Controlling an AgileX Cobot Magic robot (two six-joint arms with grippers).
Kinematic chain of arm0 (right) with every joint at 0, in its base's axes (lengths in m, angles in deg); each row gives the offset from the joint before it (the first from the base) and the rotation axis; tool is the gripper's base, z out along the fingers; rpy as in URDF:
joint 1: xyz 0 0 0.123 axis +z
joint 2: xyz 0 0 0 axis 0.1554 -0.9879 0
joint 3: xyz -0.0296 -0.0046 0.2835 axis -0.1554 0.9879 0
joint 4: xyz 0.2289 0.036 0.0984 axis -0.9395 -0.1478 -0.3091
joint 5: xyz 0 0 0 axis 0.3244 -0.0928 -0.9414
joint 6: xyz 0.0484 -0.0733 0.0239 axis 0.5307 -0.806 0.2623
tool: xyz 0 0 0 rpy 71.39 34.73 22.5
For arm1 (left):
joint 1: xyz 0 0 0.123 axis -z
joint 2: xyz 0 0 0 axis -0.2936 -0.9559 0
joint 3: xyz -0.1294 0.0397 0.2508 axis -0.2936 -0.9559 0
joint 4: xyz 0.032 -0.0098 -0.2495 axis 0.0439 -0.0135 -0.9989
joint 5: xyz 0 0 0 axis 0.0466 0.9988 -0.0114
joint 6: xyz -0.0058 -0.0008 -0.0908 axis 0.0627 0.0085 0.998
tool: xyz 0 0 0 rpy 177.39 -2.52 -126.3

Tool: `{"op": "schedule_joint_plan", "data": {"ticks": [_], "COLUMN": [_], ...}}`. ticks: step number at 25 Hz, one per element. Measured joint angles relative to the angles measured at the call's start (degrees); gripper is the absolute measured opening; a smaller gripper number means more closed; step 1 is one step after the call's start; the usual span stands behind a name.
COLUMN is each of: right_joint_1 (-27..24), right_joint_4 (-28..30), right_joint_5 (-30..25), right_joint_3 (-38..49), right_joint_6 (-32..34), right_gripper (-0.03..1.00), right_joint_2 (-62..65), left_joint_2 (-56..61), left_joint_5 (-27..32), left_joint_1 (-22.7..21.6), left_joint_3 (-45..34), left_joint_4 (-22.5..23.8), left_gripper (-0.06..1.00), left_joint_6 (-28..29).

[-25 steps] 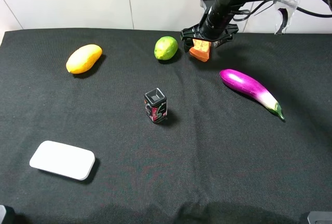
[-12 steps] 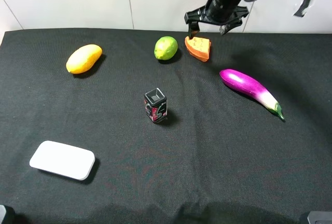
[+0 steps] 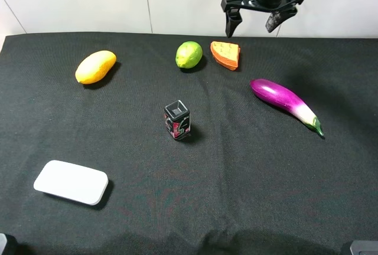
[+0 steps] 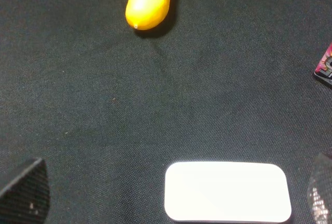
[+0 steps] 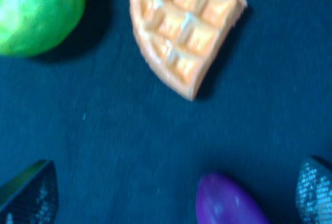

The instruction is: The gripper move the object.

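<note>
The orange waffle slice (image 3: 226, 54) lies flat on the black cloth at the back, just right of a green lime (image 3: 189, 54). It shows in the upper middle of the right wrist view (image 5: 182, 36), grid side up. My right gripper (image 3: 253, 25) hangs open and empty in the air above and behind the slice; its fingertips (image 5: 32, 193) show apart in the right wrist view. My left gripper (image 4: 171, 195) is open above the front left of the table; only its two fingertips (image 4: 25, 190) show, and it is out of sight in the exterior high view.
A yellow-orange mango (image 3: 95, 66) lies at the back left. A purple eggplant (image 3: 285, 104) lies right of the slice. A small dark box (image 3: 177, 120) stands mid-table. A white flat pad (image 3: 71, 182) lies front left, under the left gripper (image 4: 227, 191).
My right gripper let go of the waffle slice, which now lies flat on the cloth. The gripper rose up and back, away from it, with its fingers open.
</note>
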Motion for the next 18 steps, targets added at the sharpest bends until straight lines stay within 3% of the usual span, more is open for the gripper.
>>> {"op": "schedule_joint_plan", "data": {"ticks": [9,18], "right_joint_1": [0.0,0.0], "right_joint_4": [-1.5,-5.2], "right_joint_5": [-10.7,-11.4], "right_joint_3": [0.0,5.1], "right_joint_6": [-1.1,-2.0], "right_gripper": [0.69,0.69], "right_joint_2": [4.5,12.0], "left_joint_2": [0.0,0.0], "left_joint_5": [0.0,0.0], "left_joint_1": [0.0,0.0], "left_joint_3": [0.0,0.0], "left_joint_4": [0.0,0.0], "left_gripper": [1.00,1.00], "left_joint_6": [0.0,0.0]}}
